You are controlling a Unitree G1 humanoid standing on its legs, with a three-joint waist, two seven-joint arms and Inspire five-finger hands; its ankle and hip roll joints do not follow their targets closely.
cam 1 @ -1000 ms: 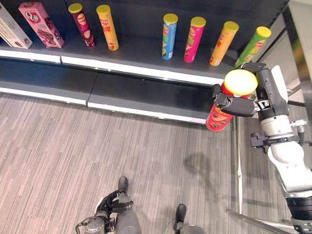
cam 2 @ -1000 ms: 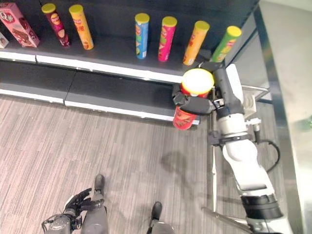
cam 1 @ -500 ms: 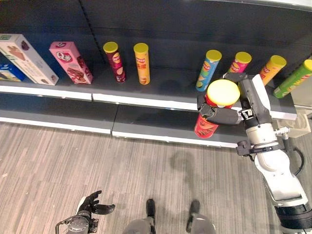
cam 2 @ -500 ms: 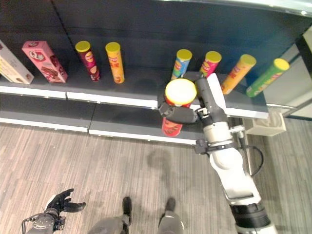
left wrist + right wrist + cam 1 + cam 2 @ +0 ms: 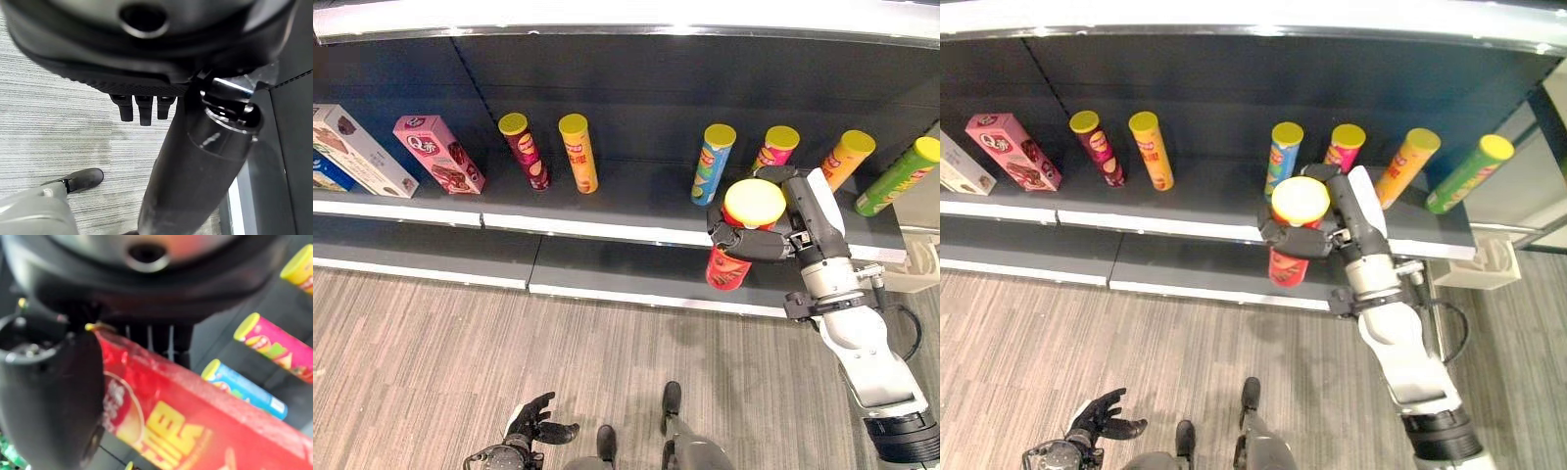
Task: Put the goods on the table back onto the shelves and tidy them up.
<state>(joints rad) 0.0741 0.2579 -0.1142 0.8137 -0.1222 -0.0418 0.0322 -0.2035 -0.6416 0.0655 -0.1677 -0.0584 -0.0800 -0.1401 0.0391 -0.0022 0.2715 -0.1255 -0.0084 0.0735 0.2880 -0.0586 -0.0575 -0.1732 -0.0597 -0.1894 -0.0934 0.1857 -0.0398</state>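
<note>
The red can [image 5: 729, 266] with its yellow lid stands upright in the right hand [image 5: 773, 235], whose fingers and thumb are curled tightly round its upper body, holding it in the air in front of the lower shelf [image 5: 636, 264] and the edge of the upper shelf [image 5: 636, 201]. The right wrist view shows the grip from close up: the red side of the can lies across the dark palm, with the pink can [image 5: 274, 345] and the blue can [image 5: 244, 389] on the shelf beyond it. The head views show the whole row instead: a maroon can [image 5: 523, 149], an orange can [image 5: 578, 152], the blue and pink ones, another orange can [image 5: 843, 159] and a green can [image 5: 897, 176], plus a pink box [image 5: 437, 154] and a white box [image 5: 357, 149] further left. The left hand [image 5: 540, 423] hangs low over the wooden floor [image 5: 431, 352], its fingers loosely spread and holding nothing. Compared with half a second ago, the grip on the red can is unchanged, and the whole scene has shifted in the picture, so the camera has moved.
</note>
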